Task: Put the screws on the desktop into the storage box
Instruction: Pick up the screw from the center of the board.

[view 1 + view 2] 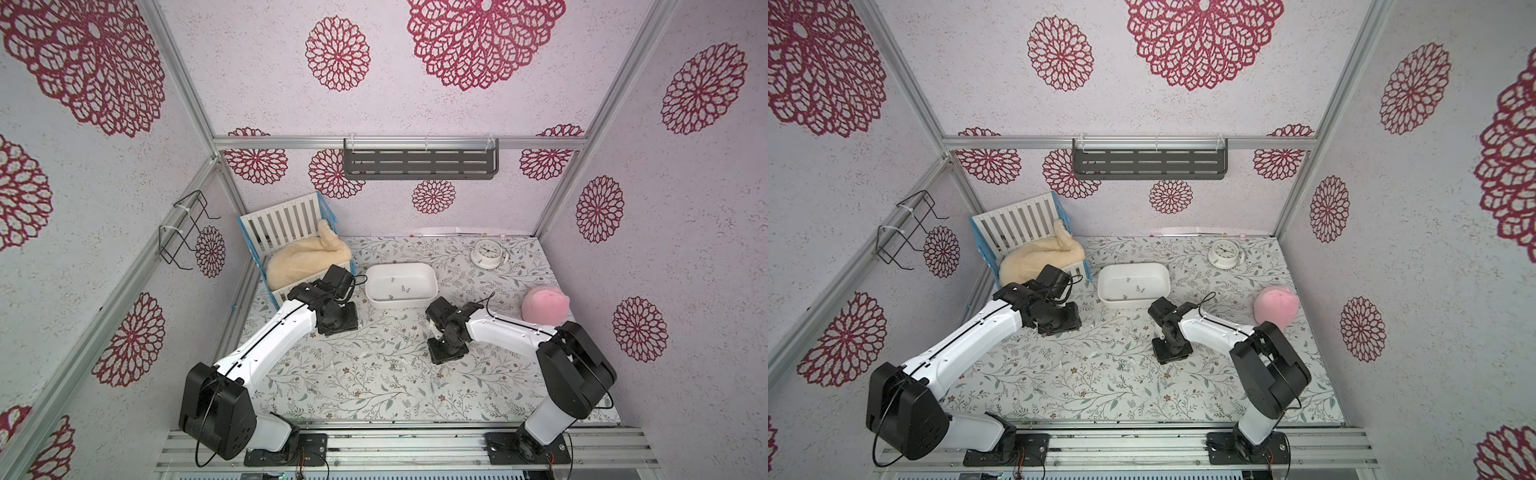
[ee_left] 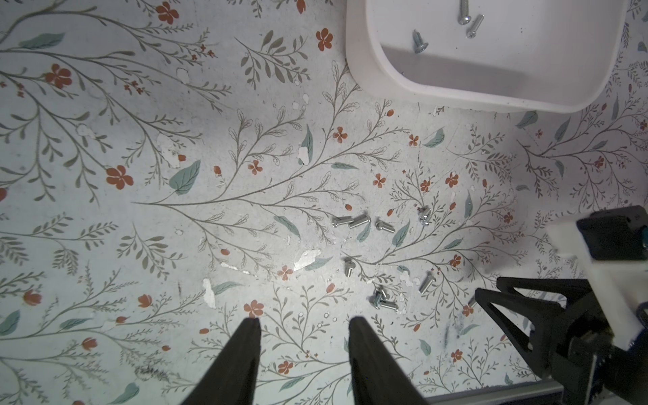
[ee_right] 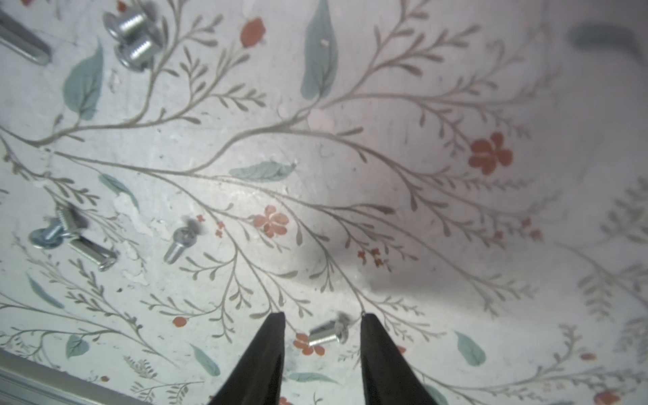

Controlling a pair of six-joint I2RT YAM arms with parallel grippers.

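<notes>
Screws point(image 2: 361, 221) scattered on floral desktop point(image 2: 105, 273); rosette walls point(image 1: 415, 108).

Leaf-and-flower printed desktop point(image 1: 374, 399), worn in patches, carrying loose hardware and a few household items.
Small silver screws point(image 2: 350, 221) lie scattered near its middle. The white storage box point(image 1: 399, 302) sits behind them, with a slatted crib point(image 1: 282, 224) in the far left corner, a white clock point(image 1: 487, 252) at far right and a pink plush toy point(image 1: 544, 306) by the right edge.

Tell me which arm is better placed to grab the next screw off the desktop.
Right. The right gripper is close to the desktop, with a screw lying between its open fingers. The left gripper is open too, but only bare desktop lies between its fingers.
</notes>
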